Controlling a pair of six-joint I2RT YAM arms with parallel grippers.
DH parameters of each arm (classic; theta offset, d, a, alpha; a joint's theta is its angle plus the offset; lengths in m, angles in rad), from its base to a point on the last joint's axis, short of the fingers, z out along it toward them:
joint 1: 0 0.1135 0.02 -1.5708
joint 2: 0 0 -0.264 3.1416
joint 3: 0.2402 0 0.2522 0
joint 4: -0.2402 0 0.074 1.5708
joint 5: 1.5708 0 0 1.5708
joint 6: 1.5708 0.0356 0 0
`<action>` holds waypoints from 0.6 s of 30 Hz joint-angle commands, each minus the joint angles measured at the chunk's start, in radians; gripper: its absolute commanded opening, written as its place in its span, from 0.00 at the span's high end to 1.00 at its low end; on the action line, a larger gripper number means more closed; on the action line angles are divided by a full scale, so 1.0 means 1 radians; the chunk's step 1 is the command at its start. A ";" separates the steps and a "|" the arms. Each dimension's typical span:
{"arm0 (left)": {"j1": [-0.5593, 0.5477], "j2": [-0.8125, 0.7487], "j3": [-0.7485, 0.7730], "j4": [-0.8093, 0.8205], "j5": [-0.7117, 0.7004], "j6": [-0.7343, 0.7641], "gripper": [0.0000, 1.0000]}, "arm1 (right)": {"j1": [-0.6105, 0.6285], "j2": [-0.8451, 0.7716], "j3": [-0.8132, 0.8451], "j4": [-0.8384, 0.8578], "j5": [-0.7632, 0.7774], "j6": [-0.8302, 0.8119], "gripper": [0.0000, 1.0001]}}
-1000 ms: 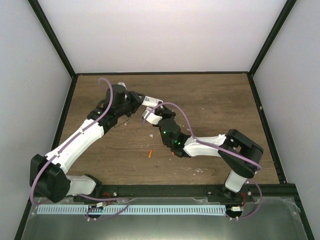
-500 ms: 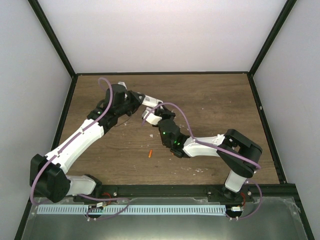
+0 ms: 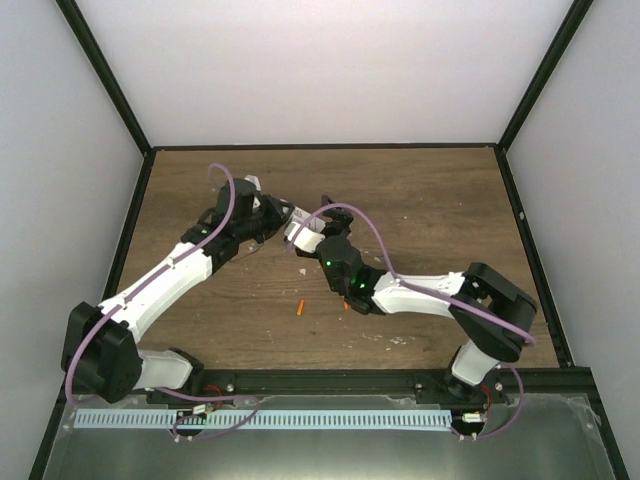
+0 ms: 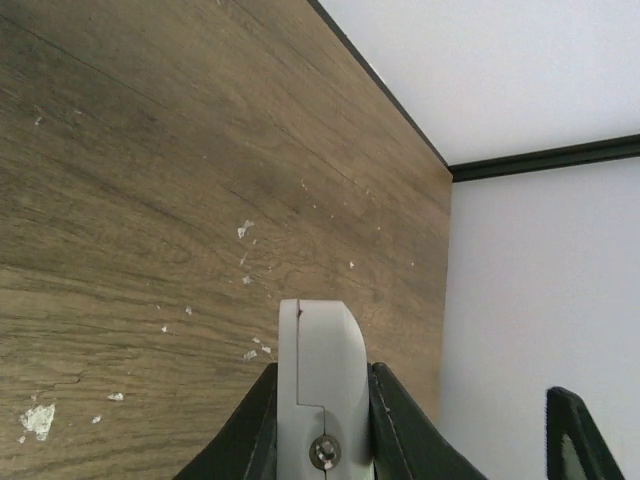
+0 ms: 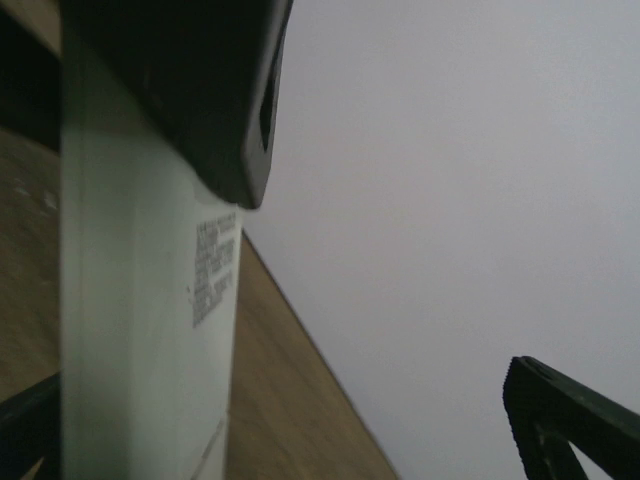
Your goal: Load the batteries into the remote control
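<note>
Left tool (image 4: 322, 402) is clamping the remote (image 3: 297, 231) mid-air, upper middle of top view; right tool (image 3: 317, 229) is standing wide open, gripping nothing, so probably next it's needing the battery (image 3: 300, 308) lying lower-centre on the table (image 3: 450, 200).

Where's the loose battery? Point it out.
In the top view, the battery lies on the wooden table between the two arms, just left of the right arm and nearer the bases than the remote control.
</note>
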 commanded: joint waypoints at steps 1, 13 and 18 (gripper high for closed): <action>0.002 -0.021 -0.016 0.108 0.041 0.063 1.00 | -0.008 -0.092 0.051 -0.251 -0.173 0.171 0.00; 0.022 -0.062 -0.032 0.169 0.197 0.334 1.00 | -0.148 -0.301 -0.003 -0.503 -0.557 0.403 0.00; 0.045 -0.053 -0.047 0.180 0.322 0.402 1.00 | -0.200 -0.353 -0.014 -0.548 -0.677 0.436 0.00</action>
